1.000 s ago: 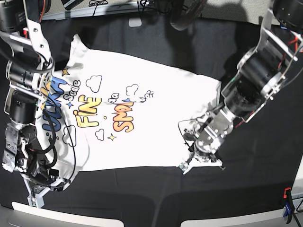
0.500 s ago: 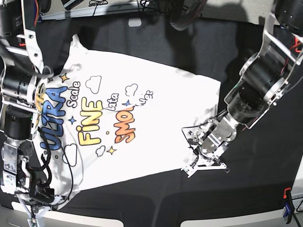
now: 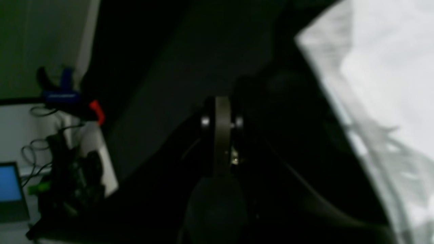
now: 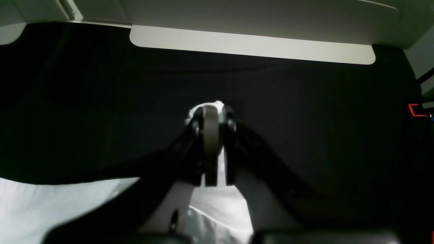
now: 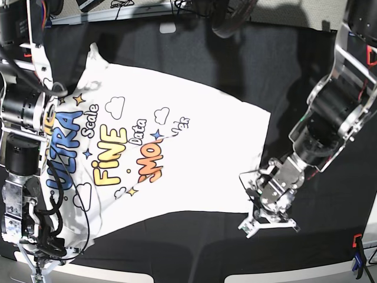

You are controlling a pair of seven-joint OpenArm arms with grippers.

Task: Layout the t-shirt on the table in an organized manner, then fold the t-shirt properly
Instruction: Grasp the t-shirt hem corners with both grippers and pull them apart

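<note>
The t-shirt point(image 5: 177, 153) lies spread print side up on the desk point(image 5: 194, 247), a wide surface of wrinkled black cloth. It is white, with blue, yellow and orange cartoon lettering, cloud outlines and small stars on its front. It sits at a slant, one sleeve pointing toward the far edge. The cloth is mostly flat, with soft wrinkles near its edges and one corner bunched at the near left.
</note>
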